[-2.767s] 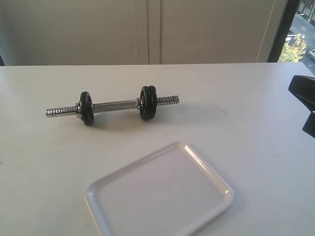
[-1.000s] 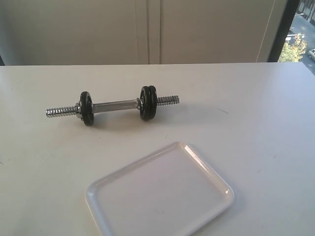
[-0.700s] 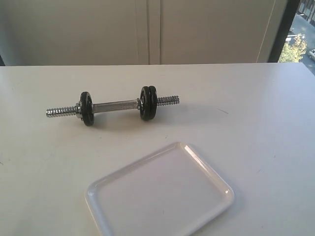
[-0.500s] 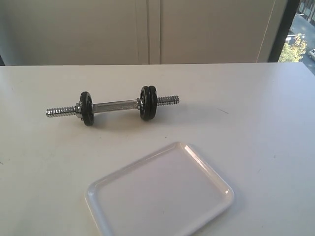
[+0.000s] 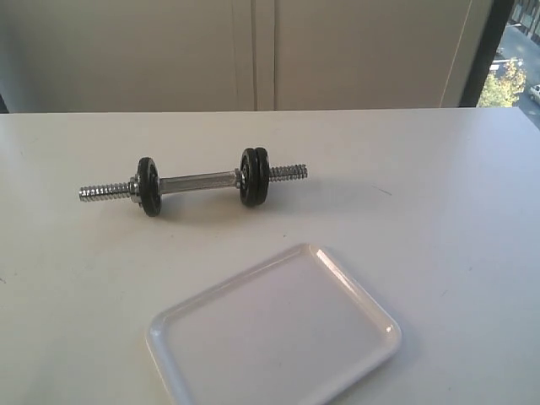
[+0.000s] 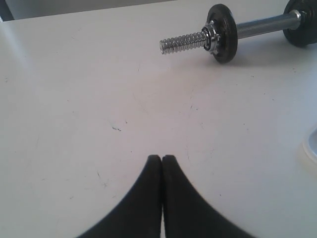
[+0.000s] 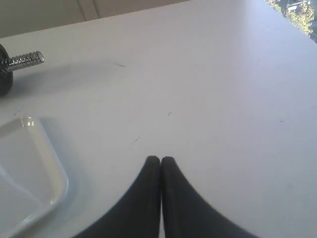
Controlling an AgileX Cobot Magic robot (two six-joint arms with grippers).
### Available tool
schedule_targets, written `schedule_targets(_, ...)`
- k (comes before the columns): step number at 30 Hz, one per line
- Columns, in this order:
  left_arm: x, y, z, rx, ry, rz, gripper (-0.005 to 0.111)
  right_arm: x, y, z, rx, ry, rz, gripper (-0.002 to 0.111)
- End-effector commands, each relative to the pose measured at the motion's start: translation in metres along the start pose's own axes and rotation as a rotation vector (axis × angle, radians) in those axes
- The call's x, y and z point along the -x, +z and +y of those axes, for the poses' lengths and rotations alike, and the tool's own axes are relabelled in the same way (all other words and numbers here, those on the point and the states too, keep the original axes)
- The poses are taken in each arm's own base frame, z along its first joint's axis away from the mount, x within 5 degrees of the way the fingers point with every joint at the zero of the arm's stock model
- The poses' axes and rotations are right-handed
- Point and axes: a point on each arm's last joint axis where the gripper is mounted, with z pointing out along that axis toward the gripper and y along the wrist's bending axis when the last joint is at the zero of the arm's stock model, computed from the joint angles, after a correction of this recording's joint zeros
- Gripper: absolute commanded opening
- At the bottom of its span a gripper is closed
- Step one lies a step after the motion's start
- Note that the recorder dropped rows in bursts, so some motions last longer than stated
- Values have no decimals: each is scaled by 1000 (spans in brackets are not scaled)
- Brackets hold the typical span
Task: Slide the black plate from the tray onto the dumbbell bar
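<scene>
The dumbbell bar [image 5: 199, 181] lies on the white table, chrome with threaded ends. One black plate [image 5: 148, 186] sits on its left side, and two black plates [image 5: 254, 176] sit together on its right side. The white tray [image 5: 274, 333] lies in front, with nothing in it. No plate shows on the tray. Neither gripper appears in the exterior view. My left gripper [image 6: 162, 158] is shut and holds nothing, well short of the bar's left plate [image 6: 222, 33]. My right gripper [image 7: 160, 159] is shut and holds nothing, beside the tray's corner [image 7: 34, 168].
The white table [image 5: 439, 211] runs to a pale wall at the back. A window strip [image 5: 513, 59] shows at the far right. The bar's right threaded end [image 7: 25, 60] shows in the right wrist view.
A dark gripper part seen at the right edge 2.8 s ago has left the exterior view. Nothing on the table has moved over the last second.
</scene>
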Motion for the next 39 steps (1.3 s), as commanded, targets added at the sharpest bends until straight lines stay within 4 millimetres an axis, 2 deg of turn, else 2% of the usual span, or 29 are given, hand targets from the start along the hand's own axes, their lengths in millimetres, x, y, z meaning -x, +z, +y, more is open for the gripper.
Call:
schedule_targets(1,-1,0,0,-1,-8,2,0,2,1,2,28,-43,-51,0)
schedule_targets(7,-1,0,0,-1,-8,2,0,6,1,3,21,-274,-100,0)
schedule_targets(11,-1,0,0,-1,-8,2,0,6,1,2,20,-265,-100,0)
schedule_targets(18,-1,0,0,-1,-8,2,0,5,1,-1,-4,-89,-87,0)
schedule_targets(28,-1,0,0,-1,-8,2,0,7,1,0,-2,-89,-103,0)
schedule_targets(32,-1,0,0,-1,-8,2,0,7,1,0,-6,-155,-103,0)
schedule_targets(39,-1,0,0,-1,-8,2,0,7,1,0,-4,-132,-103,0)
